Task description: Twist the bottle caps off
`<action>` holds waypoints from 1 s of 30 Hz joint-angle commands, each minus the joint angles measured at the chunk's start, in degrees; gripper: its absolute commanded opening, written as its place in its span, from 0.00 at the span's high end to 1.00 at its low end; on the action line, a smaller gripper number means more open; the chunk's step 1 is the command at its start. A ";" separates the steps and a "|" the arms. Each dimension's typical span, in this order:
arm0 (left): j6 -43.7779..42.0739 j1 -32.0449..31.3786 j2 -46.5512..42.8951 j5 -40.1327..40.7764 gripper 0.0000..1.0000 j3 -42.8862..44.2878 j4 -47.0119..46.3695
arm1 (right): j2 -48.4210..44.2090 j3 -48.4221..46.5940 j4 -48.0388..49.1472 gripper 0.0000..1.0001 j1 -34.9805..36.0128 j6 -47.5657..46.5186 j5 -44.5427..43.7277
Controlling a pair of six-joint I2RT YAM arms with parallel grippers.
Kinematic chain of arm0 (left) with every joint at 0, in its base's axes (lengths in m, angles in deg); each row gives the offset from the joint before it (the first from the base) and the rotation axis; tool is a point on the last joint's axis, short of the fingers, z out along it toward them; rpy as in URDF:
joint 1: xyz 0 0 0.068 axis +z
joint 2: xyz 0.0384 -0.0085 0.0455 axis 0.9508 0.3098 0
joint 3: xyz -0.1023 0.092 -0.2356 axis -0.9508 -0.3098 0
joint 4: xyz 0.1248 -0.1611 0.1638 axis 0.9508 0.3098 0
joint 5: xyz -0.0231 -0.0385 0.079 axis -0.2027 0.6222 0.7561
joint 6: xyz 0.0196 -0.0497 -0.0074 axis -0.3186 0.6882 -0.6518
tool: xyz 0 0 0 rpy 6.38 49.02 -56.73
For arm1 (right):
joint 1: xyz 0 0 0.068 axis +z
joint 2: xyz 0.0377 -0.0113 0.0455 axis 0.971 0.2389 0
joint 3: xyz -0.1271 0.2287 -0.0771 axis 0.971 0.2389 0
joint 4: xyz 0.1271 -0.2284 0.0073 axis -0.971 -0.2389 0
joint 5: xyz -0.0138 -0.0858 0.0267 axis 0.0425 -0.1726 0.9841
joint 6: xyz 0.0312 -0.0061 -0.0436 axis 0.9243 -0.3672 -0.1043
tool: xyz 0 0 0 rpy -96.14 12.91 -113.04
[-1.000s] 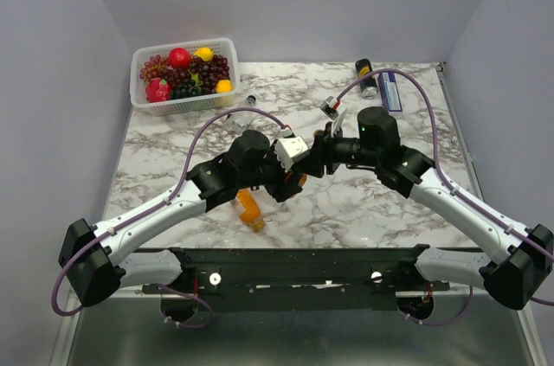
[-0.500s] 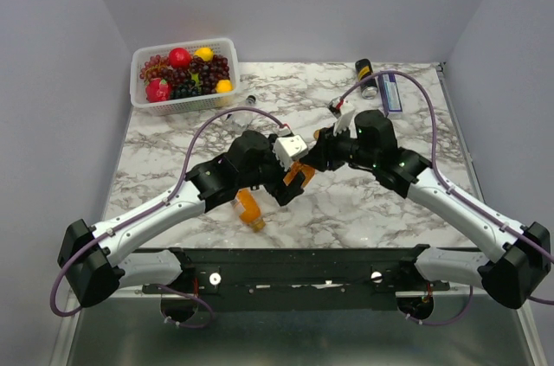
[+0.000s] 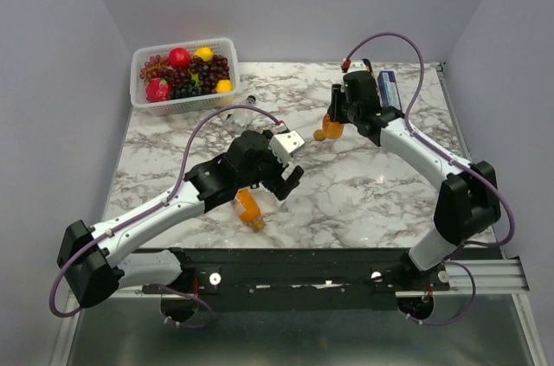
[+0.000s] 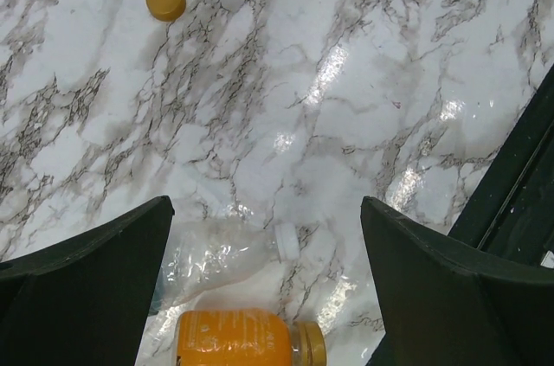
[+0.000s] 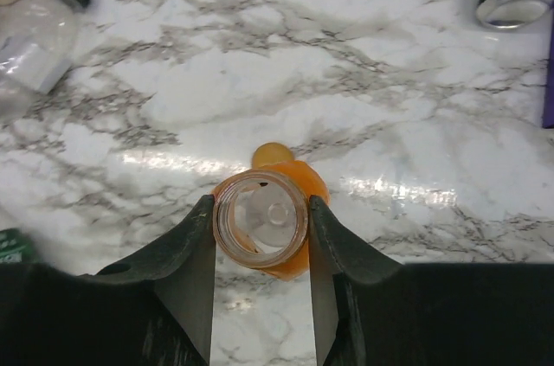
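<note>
Since a second ago the two arms have parted. The right pincer (image 5: 260, 213) has swung to the far right part of the marble-patterned bench (image 3: 372, 197), carrying the small uncapped plastic bottle of orange juice (image 3: 333, 130). The left pincer (image 4: 267, 210) has let go and drawn back, and its jaws are spread wide with nothing between them. The right pincer is clamped on that bottle just under its open mouth, with the bottle upright; whether its base rests on the bench I cannot tell. A loose round orange plastic cap (image 5: 274, 155) lies flat just beyond it. The next bottle, I judge, falls to the left arm. The capped orange juice bottle (image 4: 247, 342) lies on its side almost directly beneath the left pincer, a little back toward the wrist, beside a crumpled clear plastic bottle (image 4: 216, 253). Its long axis runs from one finger toward the other, with its orange screw cap (image 4: 313, 345) toward the finger on the right of the wrist view. The wrist would therefore need a turn to close across the body. The right pincer is well apart from it.
</note>
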State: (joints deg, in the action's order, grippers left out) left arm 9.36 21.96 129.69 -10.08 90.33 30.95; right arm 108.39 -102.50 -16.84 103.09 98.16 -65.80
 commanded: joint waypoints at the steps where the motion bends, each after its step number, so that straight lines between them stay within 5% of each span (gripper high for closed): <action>1: 0.34 -0.10 -1.48 1.59 0.01 1.39 -0.45 | 4.38 -2.51 3.72 0.99 -2.57 -1.83 -6.29; 16: 1.92 -0.10 -1.13 0.62 0.01 1.83 -0.19 | 12.64 -0.22 13.22 0.99 -5.74 0.36 -6.20; 21: 1.92 -0.10 -1.13 0.27 0.01 2.01 -0.01 | 12.91 1.97 14.54 0.86 -5.74 0.63 -7.34; 26: 2.01 -0.10 -1.13 0.36 0.01 1.92 -0.10 | 13.26 2.94 14.46 0.85 -5.74 0.63 -8.31; 30: 2.01 -0.10 -1.04 0.18 0.01 1.92 -0.01 | 13.00 3.47 14.46 0.71 -5.74 0.72 -7.96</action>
State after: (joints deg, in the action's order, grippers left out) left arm 10.73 21.96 129.12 -9.84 90.42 30.97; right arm 120.48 -100.14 -3.90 97.45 98.29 -71.66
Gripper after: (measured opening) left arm 0.988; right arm 0.451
